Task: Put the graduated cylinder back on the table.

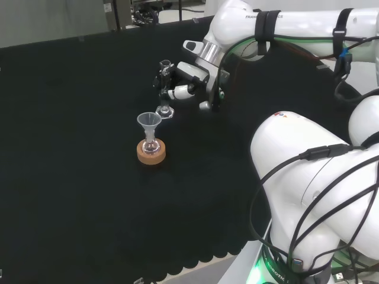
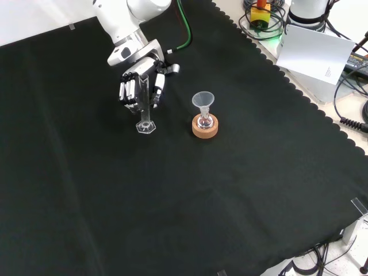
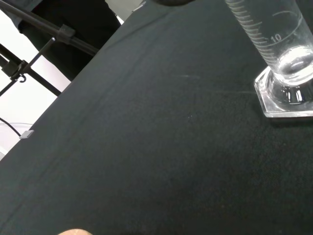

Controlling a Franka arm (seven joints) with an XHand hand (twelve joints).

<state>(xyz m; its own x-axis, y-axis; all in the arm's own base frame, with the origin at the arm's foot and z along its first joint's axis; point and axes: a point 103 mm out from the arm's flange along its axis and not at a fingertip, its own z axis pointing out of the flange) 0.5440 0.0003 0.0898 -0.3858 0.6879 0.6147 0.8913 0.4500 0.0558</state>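
Observation:
The graduated cylinder (image 1: pixel 165 89) is a slim clear tube on a hexagonal foot and stands upright. In the front view my hand (image 2: pixel 141 89) has its fingers curled round the upper part of the cylinder (image 2: pixel 145 109). The hand (image 1: pixel 177 83) comes in from the right in the head view. In the wrist view the cylinder's foot (image 3: pixel 286 98) looks level with the black cloth (image 3: pixel 146 147); I cannot tell whether it touches. Printed marks show on the cylinder's tube.
A small flask with a clear funnel (image 2: pixel 203 99) in its neck stands on a cork ring (image 2: pixel 205 127), to the right of the cylinder in the front view. In the head view the cork ring (image 1: pixel 151 152) lies nearer. A white sheet (image 2: pixel 313 52) and cables lie past the cloth's scalloped edge.

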